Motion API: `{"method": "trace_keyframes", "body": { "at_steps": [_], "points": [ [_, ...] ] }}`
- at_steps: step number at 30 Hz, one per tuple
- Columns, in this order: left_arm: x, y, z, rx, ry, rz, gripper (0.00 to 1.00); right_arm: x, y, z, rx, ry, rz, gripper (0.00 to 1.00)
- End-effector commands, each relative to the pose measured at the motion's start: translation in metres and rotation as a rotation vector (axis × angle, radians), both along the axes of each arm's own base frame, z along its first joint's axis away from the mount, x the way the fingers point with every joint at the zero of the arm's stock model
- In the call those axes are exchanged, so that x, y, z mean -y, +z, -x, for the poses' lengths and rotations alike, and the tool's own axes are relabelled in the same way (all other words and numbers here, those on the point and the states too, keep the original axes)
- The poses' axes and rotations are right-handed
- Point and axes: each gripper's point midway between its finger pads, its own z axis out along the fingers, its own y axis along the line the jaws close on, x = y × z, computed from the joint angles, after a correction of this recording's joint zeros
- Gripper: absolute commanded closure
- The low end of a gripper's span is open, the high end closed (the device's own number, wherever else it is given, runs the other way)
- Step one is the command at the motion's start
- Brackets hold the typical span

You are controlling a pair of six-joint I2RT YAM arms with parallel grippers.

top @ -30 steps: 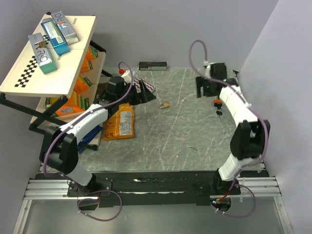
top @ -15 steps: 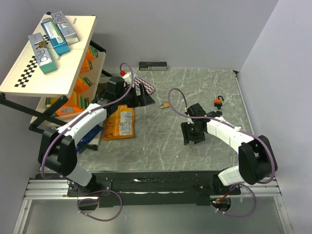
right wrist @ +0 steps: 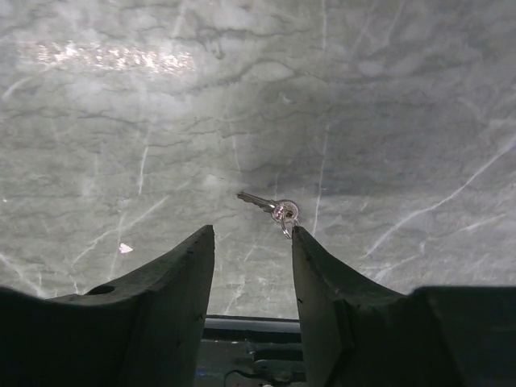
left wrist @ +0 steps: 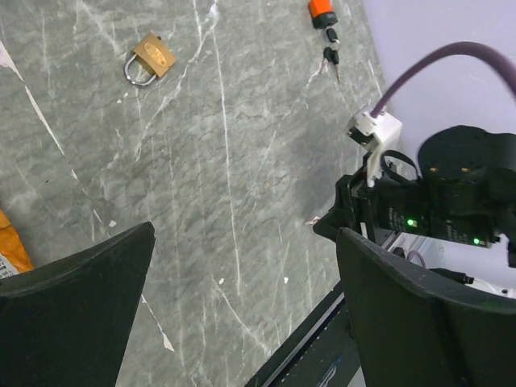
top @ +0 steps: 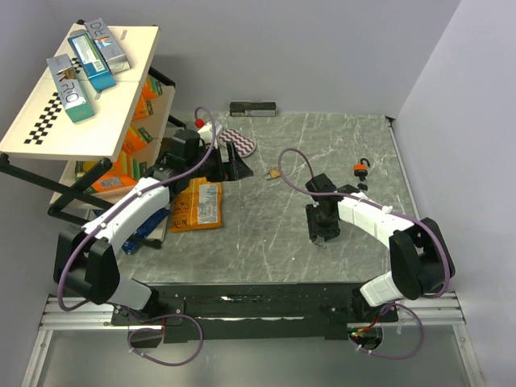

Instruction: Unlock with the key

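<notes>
A small brass padlock (top: 274, 172) lies mid-table, also in the left wrist view (left wrist: 149, 60). A small orange-red padlock (top: 360, 168) lies at the right, also in the left wrist view (left wrist: 321, 11), with the dark black-headed keys (top: 361, 186) just below it (left wrist: 329, 50). My right gripper (top: 322, 232) hangs low over the front middle, open and empty (right wrist: 251, 234). A small silver key on a ring (right wrist: 274, 208) lies on the table just beyond its right fingertip. My left gripper (top: 234, 165) is wide open and empty (left wrist: 246, 234), left of the brass padlock.
A shelf rack (top: 81, 105) with boxes stands at the left. An orange packet (top: 197, 205) and a striped cloth (top: 239, 143) lie near my left arm. A dark bar (top: 253, 108) lies at the back edge. A wall closes the right side.
My right arm has swung from the far right by the orange-red padlock down to the front middle of the table. My left arm has shifted slightly.
</notes>
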Motion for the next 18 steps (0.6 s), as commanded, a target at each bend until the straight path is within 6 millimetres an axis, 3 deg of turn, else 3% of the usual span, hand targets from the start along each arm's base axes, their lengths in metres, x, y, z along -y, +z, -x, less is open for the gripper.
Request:
{"method": "trace_keyframes", "body": {
  "at_steps": [1, 10, 18],
  "points": [
    [-0.005, 0.021, 0.003, 0.072, 0.003, 0.019, 0.01, 0.009, -0.005, 0.011, -0.035, -0.052, 0.054, 0.51],
    [-0.004, 0.026, 0.005, 0.077, -0.001, 0.027, 0.0, 0.014, -0.021, 0.022, -0.072, -0.096, 0.072, 0.54],
    [-0.002, 0.025, 0.003, 0.074, -0.009, 0.033, 0.01, 0.015, -0.025, 0.015, -0.065, -0.097, 0.093, 0.57]
  ]
}}
